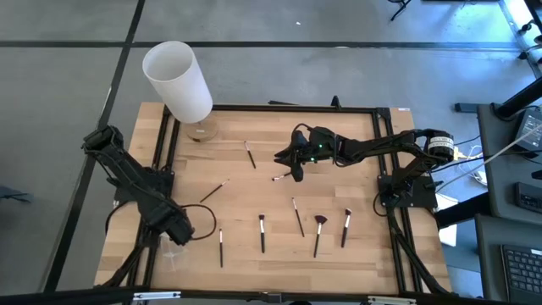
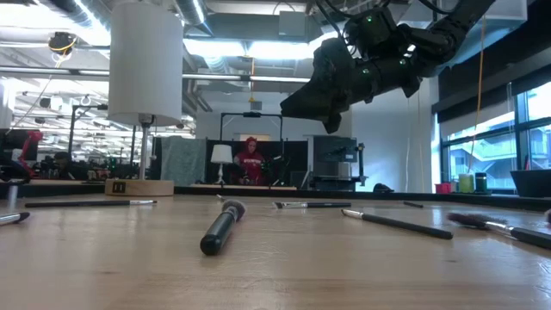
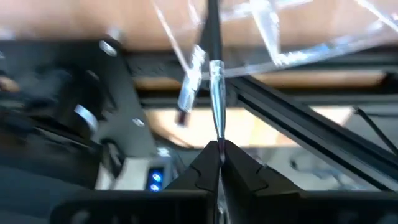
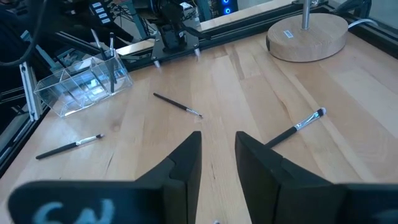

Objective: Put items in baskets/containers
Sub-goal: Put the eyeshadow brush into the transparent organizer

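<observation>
Several thin makeup brushes lie flat on the wooden table [image 1: 356,144], among them a reddish-brown fan-headed one [image 1: 319,230] and a short one [image 1: 279,176]. The clear plastic container [image 1: 174,252] stands at the table's near-left corner; in the right wrist view this container [image 4: 81,84] has brushes standing upright in it. My left gripper [image 1: 182,229] is beside the container and is shut on a brush [image 3: 214,93]. My right gripper [image 1: 296,161] hovers open above the table's middle, over the short brush, which also shows just past its fingers [image 4: 295,127]. My left gripper [image 3: 219,152] pinches one brush between its two fingertips, at the end next to the silver ferrule [image 3: 217,121]. The dark handle [image 3: 212,28] points straight away from the fingers toward the clear container [image 3: 280,37]. The brush is lifted clear of the table.
A tall white lamp shade [image 1: 178,80] on a round wooden base [image 1: 201,131] stands at the far-left corner. A black frame [image 1: 296,108] runs around the table. Loose brushes lie along the near half [image 1: 262,233]; bare wood lies at the far right.
</observation>
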`<state>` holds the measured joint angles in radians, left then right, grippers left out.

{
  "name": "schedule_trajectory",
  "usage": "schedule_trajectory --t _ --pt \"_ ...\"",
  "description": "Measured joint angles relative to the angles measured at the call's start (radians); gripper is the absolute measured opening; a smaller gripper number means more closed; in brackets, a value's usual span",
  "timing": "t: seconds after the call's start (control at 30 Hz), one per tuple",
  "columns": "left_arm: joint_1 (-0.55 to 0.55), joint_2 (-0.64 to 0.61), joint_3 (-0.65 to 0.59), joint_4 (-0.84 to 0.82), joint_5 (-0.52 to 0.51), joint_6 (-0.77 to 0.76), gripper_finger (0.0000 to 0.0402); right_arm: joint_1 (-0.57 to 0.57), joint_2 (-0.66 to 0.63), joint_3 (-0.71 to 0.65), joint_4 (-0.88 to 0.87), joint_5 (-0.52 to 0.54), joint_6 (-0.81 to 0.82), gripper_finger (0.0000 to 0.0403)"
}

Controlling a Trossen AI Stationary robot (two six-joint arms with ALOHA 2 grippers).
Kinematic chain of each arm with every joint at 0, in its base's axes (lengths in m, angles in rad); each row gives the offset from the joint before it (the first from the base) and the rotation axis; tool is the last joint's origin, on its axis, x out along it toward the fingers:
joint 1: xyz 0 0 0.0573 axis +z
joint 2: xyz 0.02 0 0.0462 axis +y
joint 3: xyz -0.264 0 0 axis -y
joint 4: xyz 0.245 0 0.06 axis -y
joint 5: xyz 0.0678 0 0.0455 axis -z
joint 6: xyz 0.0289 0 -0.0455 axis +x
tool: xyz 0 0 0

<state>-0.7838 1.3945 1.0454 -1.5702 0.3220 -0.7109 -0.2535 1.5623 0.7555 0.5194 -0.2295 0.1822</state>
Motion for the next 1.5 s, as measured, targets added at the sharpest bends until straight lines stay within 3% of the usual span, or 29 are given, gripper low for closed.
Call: schedule_trajectory --t 0.1,0.37,0.63,1.0,1.23,1.5 --pt "0.015 0.0 0.0 -0.001 -0.051 -0.001 0.0007 0.0 0.0 0.0 0.0 0.0 0.0 0.0097" --pt "0.048 0.0 0.0 -0.001 -0.064 0.017 0.0014 0.0 0.0 0.0 -0.001 0.0 0.0 0.0097" --pt "0.042 0.0 0.0 -0.001 -0.08 -0.06 0.0053 0.0 0.0 0.0 -0.001 0.0 0.0 0.0097" --pt "0.039 0.0 0.0 -0.001 -0.08 -0.053 0.0108 0.0 0.0 0.0 -0.001 0.0 0.0 0.0097" --pt "0.039 0.0 0.0 -0.001 -0.162 -0.088 0.0101 0.0 0.0 0.0 -0.001 0.0 0.0 0.0097" --pt "0.039 0.0 0.0 -0.001 -0.071 -0.098 0.0088 0.0 0.0 0.0 -0.009 0.0 -0.003 0.0097"
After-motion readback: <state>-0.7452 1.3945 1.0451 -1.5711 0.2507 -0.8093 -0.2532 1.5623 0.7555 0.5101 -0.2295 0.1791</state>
